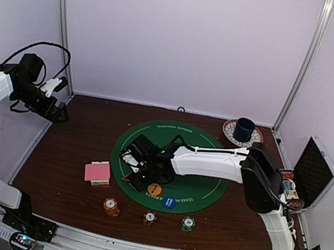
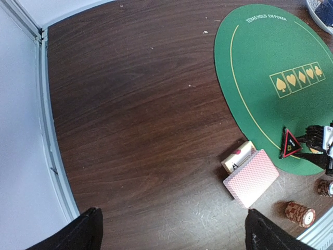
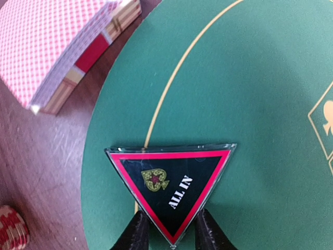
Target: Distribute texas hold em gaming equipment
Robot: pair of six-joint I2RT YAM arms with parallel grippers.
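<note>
Nearly gripped: marker (image 3: 169,190), about to be pinched at its lower tip by the right gripper (image 3: 169,229), over the mat's (image 3: 250,78) near-left edge. Two discs (image 1: 154,189) lie on the mat's near edge, with three chip stacks (image 1: 112,206) just off it. The cards (image 2: 251,177) sit stacked beside the mat, apparently undealt. Idle: left gripper (image 2: 171,213), wide and empty, well left of the mat. Most of the distributing seems already done.

Pale lilac walls (image 1: 182,37) are enclosing a dark wooden desk (image 1: 63,165), metal posts (image 1: 62,16) standing in the corners.
</note>
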